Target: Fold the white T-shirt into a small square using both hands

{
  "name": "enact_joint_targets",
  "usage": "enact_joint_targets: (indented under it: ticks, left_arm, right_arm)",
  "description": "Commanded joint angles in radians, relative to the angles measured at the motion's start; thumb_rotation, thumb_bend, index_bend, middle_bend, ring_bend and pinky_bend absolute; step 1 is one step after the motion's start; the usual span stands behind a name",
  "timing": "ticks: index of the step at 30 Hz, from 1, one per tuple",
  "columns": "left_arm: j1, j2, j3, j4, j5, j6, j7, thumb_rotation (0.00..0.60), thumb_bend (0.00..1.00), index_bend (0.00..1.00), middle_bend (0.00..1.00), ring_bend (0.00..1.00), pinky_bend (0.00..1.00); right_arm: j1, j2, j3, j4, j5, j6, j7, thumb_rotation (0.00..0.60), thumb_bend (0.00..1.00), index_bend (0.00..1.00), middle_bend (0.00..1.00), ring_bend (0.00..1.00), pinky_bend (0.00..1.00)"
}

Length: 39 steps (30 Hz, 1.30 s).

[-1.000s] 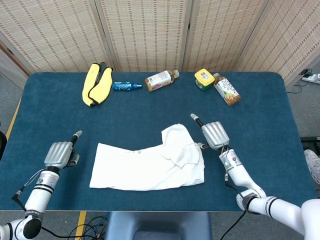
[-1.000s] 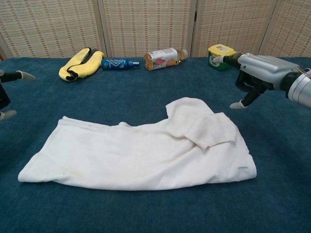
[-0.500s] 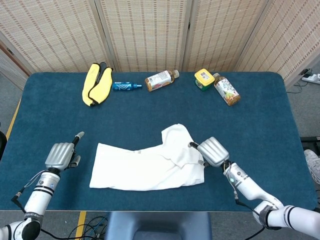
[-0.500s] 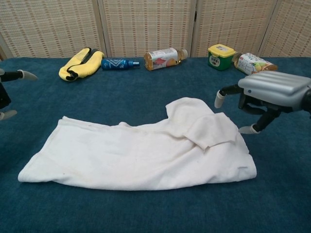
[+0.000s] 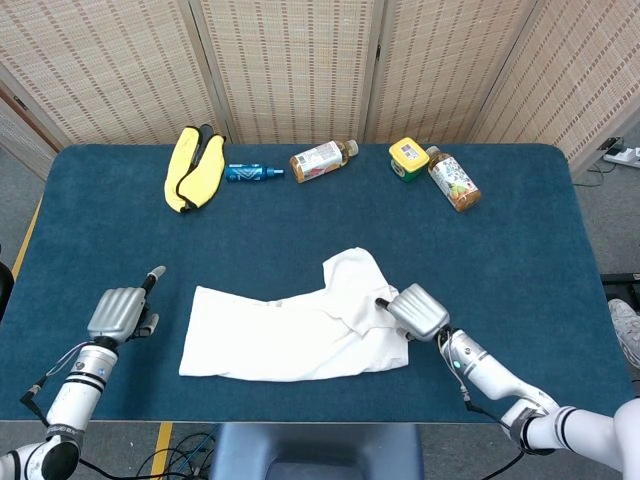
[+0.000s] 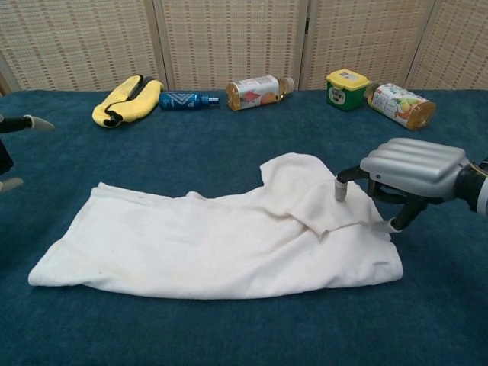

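The left hand (image 5: 120,313) is hovering over the blue bench (image 5: 520,230) near its left edge, fingers curled in on nothing with one digit pointing out, apart from the shirt. Along the back edge are lying a yellow case (image 5: 194,167), a small blue bottle (image 5: 252,172), a drink bottle (image 5: 322,159), a green jar with a yellow lid (image 5: 407,157) and another drink bottle (image 5: 453,180). The white T-shirt (image 5: 290,335) is lying partly folded at the bench's front middle, a sleeve flap turned over on its right part. The right hand (image 6: 408,171) is resting at the shirt's right edge, fingertips touching the cloth; whether it is pinching cloth, I cannot tell.
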Motion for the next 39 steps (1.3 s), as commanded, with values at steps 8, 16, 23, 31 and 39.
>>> enact_joint_targets:
  ticks: [8, 16, 23, 31, 39]
  left_arm:
    - [0.006, 0.006, 0.000, 0.008, 0.006, 0.000, -0.014, 0.600, 0.45, 0.00, 0.92, 0.85, 0.97]
    - [0.006, 0.007, 0.001, 0.011, 0.009, -0.004, -0.018, 0.600, 0.45, 0.00, 0.92, 0.85, 0.97]
    - [0.004, 0.002, 0.001, 0.014, 0.009, -0.009, -0.017, 0.600, 0.45, 0.00, 0.92, 0.85, 0.97]
    - [0.006, 0.004, -0.002, 0.011, 0.009, 0.000, -0.015, 0.600, 0.45, 0.00, 0.92, 0.85, 0.97]
    - [0.015, 0.007, 0.003, 0.010, 0.014, 0.006, -0.021, 0.600, 0.45, 0.00, 0.92, 0.85, 0.97]
  right_arm:
    - [0.019, -0.054, 0.022, 0.065, 0.007, 0.014, 0.027, 0.600, 0.35, 0.49, 0.93, 0.98, 1.00]
    - [0.030, -0.028, 0.029, 0.035, 0.037, -0.016, 0.058, 0.600, 0.36, 0.52, 0.93, 0.98, 1.00]
    - [0.034, -0.024, 0.037, 0.019, 0.059, -0.025, 0.055, 0.600, 0.39, 0.52, 0.93, 0.98, 1.00]
    - [0.042, -0.094, 0.119, 0.059, 0.131, 0.007, 0.123, 0.600, 0.53, 0.59, 0.95, 0.99, 1.00]
    - [0.076, -0.188, 0.224, 0.126, 0.292, -0.043, 0.077, 0.600, 0.53, 0.59, 0.95, 0.99, 1.00]
